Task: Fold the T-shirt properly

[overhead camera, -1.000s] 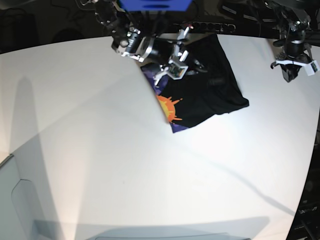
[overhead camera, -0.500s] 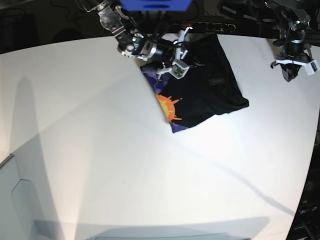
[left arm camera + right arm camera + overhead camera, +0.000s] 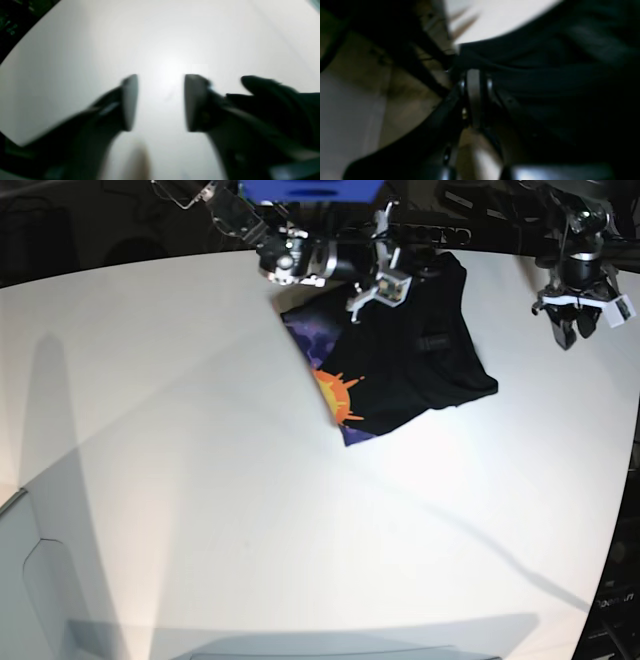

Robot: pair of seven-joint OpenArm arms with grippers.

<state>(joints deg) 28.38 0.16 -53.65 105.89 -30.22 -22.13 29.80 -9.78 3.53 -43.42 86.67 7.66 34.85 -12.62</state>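
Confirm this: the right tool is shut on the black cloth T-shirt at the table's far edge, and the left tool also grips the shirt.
Not quite. The right tool is shut on the black cloth T-shirt, but the left tool grips nothing: the left wrist view shows its jaws apart over bare white table.

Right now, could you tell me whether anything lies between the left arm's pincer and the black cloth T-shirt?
Nothing visible does. The left pincer hangs open above bare white table, apart from the black cloth T-shirt, with only empty tabletop between them.
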